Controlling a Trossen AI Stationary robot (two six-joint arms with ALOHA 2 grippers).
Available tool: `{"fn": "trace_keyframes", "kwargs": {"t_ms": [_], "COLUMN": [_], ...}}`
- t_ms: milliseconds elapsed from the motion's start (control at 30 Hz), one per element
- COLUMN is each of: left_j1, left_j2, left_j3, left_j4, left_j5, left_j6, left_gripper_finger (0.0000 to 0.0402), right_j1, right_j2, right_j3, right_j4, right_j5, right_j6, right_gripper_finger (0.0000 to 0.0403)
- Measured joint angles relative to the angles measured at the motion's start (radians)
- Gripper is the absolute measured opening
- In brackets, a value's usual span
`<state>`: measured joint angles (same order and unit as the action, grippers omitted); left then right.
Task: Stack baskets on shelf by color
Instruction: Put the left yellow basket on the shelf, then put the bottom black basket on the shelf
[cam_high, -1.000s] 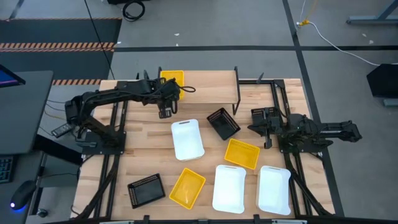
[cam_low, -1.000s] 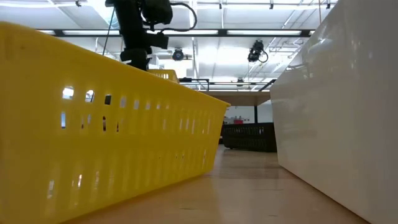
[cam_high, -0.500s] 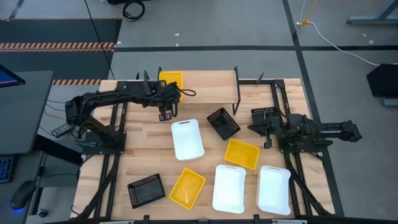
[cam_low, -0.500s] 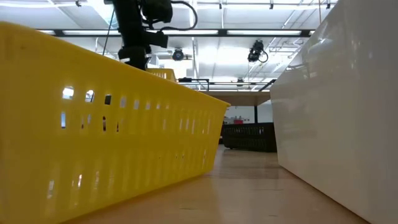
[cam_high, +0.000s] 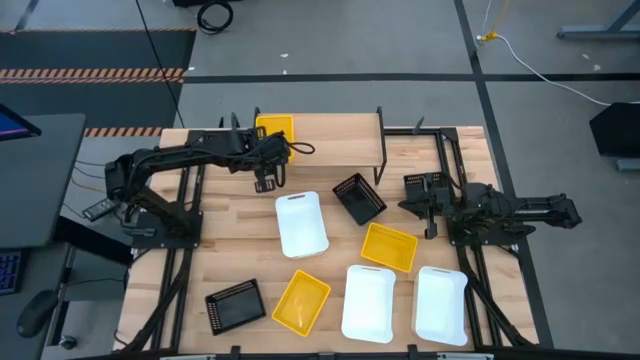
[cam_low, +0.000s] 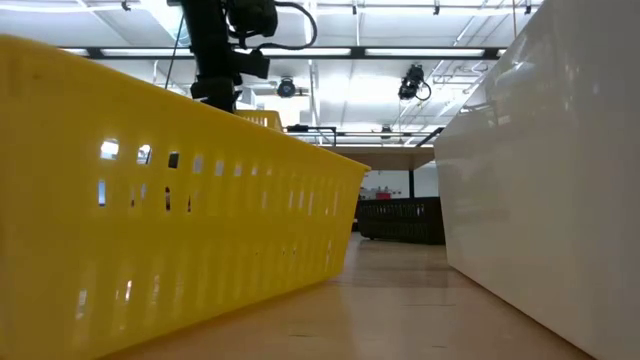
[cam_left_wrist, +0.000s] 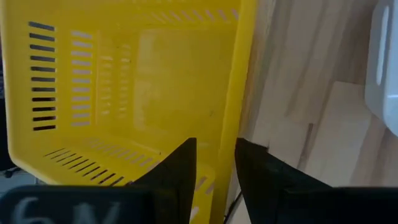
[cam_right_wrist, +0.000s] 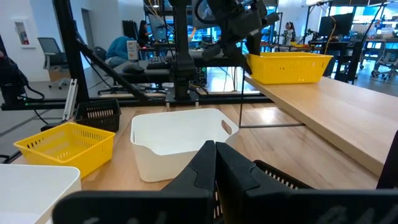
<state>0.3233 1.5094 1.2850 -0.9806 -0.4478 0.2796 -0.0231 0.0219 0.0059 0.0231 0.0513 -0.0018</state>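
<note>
A yellow basket (cam_high: 277, 126) stands on the left end of the shelf (cam_high: 340, 140), a light wood board on thin black legs. My left gripper (cam_high: 271, 152) is at that basket's near side and is shut on its wall (cam_left_wrist: 216, 163). The right wrist view shows the same basket (cam_right_wrist: 289, 67) on the board's end, under the left arm. My right gripper (cam_high: 426, 206) waits shut over the table's right side (cam_right_wrist: 215, 163). On the table lie three white baskets, two yellow and three black. My left gripper holds the yellow basket by its near side wall (cam_left_wrist: 225, 146), close to that wall's left end. One finger (cam_left_wrist: 180, 171) is inside the basket and one (cam_left_wrist: 261, 177) outside. The fingers come from above, slanting down. The basket sits level on the shelf top.
A white basket (cam_high: 301, 224) and a black basket (cam_high: 359, 198) lie just before the shelf. A yellow one (cam_high: 389, 247) and a black one lie near the right arm. Along the near edge are a black (cam_high: 235, 305), a yellow (cam_high: 301, 301) and two white baskets (cam_high: 368, 302) (cam_high: 441, 304).
</note>
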Motion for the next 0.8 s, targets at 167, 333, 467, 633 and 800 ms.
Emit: {"fn": "trace_keyframes", "kwargs": {"t_ms": [167, 333, 467, 633, 800], "left_j1": [-0.002, -0.011, -0.039, -0.127, -0.266], "left_j2": [-0.022, -0.040, -0.047, -0.048, -0.049], "left_j3": [0.000, 0.008, 0.048, 0.159, 0.220], "left_j4": [0.003, -0.003, -0.038, -0.072, -0.095], "left_j5": [-0.019, -0.018, -0.016, 0.004, 0.117], "left_j6": [0.016, -0.012, -0.037, -0.119, -0.193], "left_gripper_finger": [0.0117, 0.0117, 0.0117, 0.0117, 0.0117], "right_j1": [0.000, 0.000, 0.000, 0.000, 0.000], "right_j2": [0.000, 0.000, 0.000, 0.000, 0.000], "right_j3": [0.000, 0.000, 0.000, 0.000, 0.000], "right_j4": [0.000, 0.000, 0.000, 0.001, 0.000], "right_j5": [0.000, 0.000, 0.000, 0.000, 0.000], "right_j6": [0.000, 0.000, 0.001, 0.004, 0.004], "right_gripper_finger": [0.0013, 0.0013, 0.0013, 0.0013, 0.0013]}}
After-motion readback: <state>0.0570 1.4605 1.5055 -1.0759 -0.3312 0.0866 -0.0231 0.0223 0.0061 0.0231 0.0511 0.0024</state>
